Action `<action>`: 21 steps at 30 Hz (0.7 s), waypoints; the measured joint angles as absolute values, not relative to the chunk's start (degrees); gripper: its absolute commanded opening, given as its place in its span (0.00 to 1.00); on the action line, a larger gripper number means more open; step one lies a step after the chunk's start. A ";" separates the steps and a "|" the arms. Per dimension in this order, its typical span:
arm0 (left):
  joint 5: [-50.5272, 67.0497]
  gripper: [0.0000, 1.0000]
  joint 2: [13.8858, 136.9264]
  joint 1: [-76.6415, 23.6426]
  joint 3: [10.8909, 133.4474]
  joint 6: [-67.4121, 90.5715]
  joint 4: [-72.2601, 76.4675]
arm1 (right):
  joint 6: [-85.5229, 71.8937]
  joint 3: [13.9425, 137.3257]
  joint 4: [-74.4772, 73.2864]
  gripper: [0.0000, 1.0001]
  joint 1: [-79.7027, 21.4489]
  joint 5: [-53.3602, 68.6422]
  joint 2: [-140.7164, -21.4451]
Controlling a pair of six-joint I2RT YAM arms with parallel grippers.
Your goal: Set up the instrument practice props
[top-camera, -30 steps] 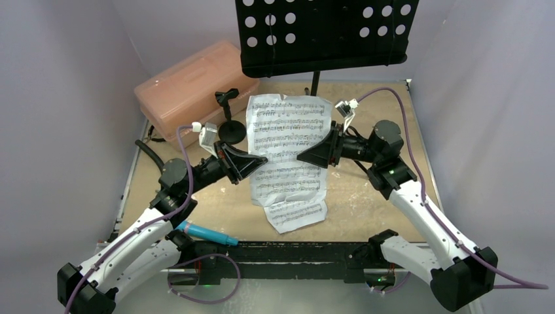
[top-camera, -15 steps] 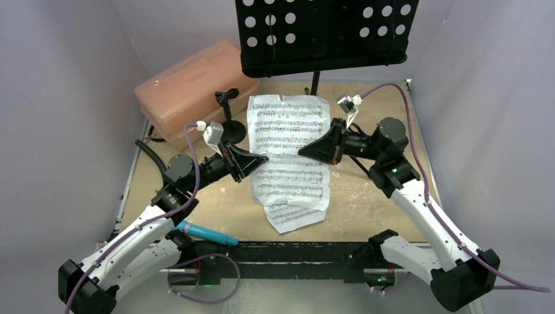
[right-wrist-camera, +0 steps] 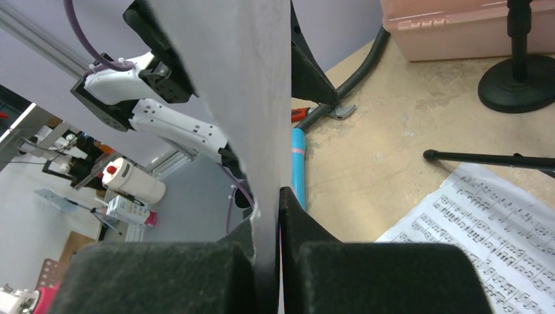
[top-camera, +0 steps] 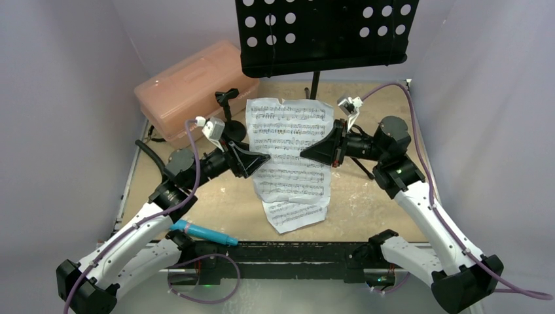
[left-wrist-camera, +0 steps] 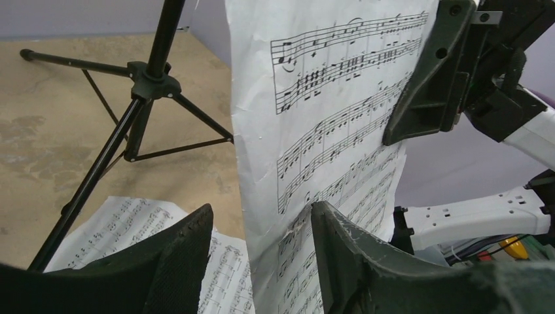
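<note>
Sheet-music page (top-camera: 291, 131) tight in right end effector (top-camera: 304, 155), loose within left end effector (top-camera: 265, 157)

White sheet-music page (top-camera: 291, 150) (black notes), cyan microphone (top-camera: 206, 233).

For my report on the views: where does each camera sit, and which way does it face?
Top external: above and behind the bases, looking down at the table; both arms show.
Left wrist: on the left arm, facing the held sheet and tripod music stand; the left gripper shows, open.
Right wrist: on the right arm, facing the cyan-blue microphone; the right gripper shows, shut on the sheet.
Shared: both wrist views show the held sheet and the page on the table.
</note>
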State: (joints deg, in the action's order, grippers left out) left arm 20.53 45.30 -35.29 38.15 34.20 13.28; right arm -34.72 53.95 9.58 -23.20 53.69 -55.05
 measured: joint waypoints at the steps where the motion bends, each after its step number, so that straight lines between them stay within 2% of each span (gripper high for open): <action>1: 20.27 0.60 45.30 -35.29 38.28 34.20 12.60 | -34.15 54.11 8.82 0.00 -23.18 53.63 -54.85; 4: 19.64 0.66 45.30 -35.29 39.00 33.71 10.55 | -32.71 54.30 7.29 0.00 -23.18 53.08 -53.95; 5: 19.44 0.73 45.30 -35.29 39.42 33.41 9.74 | -32.40 54.30 7.05 0.00 -23.18 52.73 -53.63; 7: 19.11 0.76 45.34 -35.29 40.16 33.19 8.69 | -31.75 54.30 6.72 0.00 -23.18 51.31 -52.58; 14: 20.08 0.75 46.50 -35.29 43.20 30.79 5.28 | -29.69 53.91 9.10 0.00 -23.18 45.82 -46.46; 21: 26.70 0.73 47.22 -35.29 43.24 29.26 8.40 | -26.55 53.89 11.68 0.00 -23.18 45.19 -43.09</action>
